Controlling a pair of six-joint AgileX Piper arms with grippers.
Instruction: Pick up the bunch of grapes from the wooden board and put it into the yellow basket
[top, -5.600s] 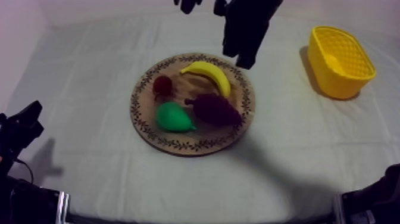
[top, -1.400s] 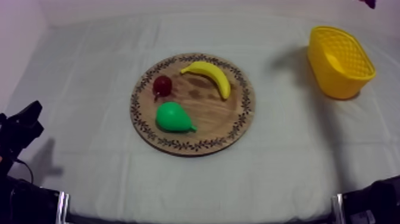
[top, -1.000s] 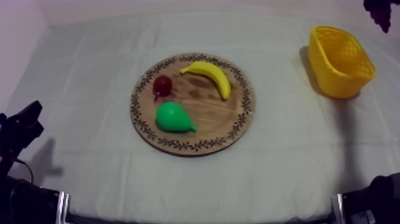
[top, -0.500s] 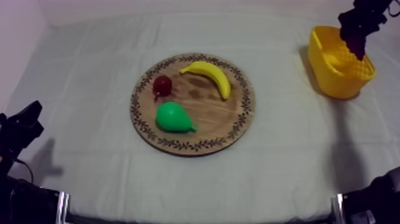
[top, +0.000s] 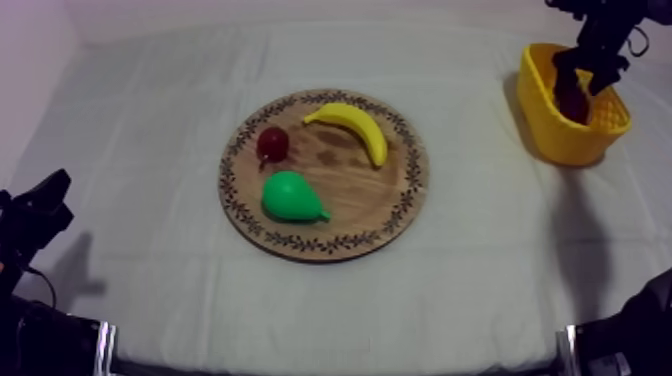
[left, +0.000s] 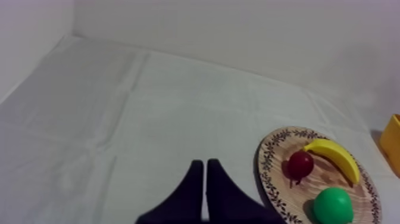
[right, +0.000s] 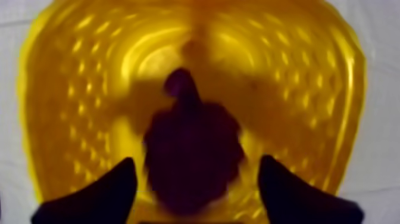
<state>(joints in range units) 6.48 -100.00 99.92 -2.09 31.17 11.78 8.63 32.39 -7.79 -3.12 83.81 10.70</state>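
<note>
Right wrist view: your right claw (right: 196, 164) hangs spread open over the bunch of grapes (right: 190, 140) in the yellow basket (right: 309, 89) (likely light, knobbly; grip its broad middle).

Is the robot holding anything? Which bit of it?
Nothing is held. The right gripper has its jaws apart, either side of the bunch of grapes lying in the yellow basket. The left gripper is shut on nothing.

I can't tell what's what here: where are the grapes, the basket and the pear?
grapes (right: 190, 155): right wrist view, middle of the bunch.
basket (top: 568, 138): top view, its outer wall.
pear (top: 288, 196): top view, its fat green body.
</note>
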